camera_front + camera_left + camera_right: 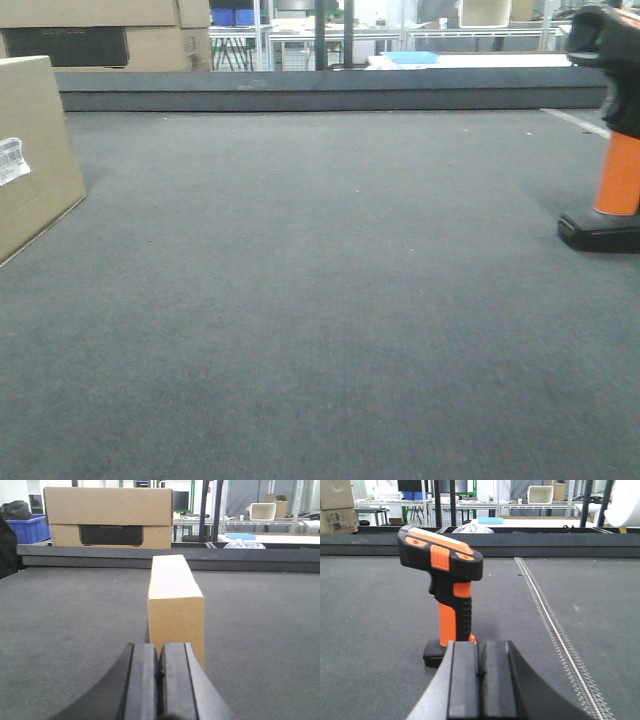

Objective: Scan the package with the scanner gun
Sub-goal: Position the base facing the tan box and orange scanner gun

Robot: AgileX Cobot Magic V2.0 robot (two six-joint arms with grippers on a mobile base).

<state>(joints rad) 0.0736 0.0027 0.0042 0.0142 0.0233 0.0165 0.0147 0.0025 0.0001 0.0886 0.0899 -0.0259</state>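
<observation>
Found the package (35,150) at the far left of the front view, resting on the dark grey mat (320,320) and cut off by the frame edge. Noted a small white label (10,160) on the face turned toward the middle of the mat. From the left wrist view, saw the left gripper (159,655) low over the mat, pads pressed flat together and holding nothing, pointed at a narrow end of the package just beyond the tips; could not tell whether touching it. Spotted farther back, past a raised dark ledge (100,560), a bigger cardboard box (107,510) with a dark panel, and a blue crate (30,527) to its left.

Found the scanner gun (620,170) at the far right of the front view, upright on its flat black foot, head partly out of frame, well apart from the package. From the right wrist view, saw the right gripper (479,660) likewise closed on nothing, low and just in front of the scanner gun, one finger hiding part of the foot. Noted a pale stitched seam (555,630) running away across the mat, right of the scanner gun.
</observation>
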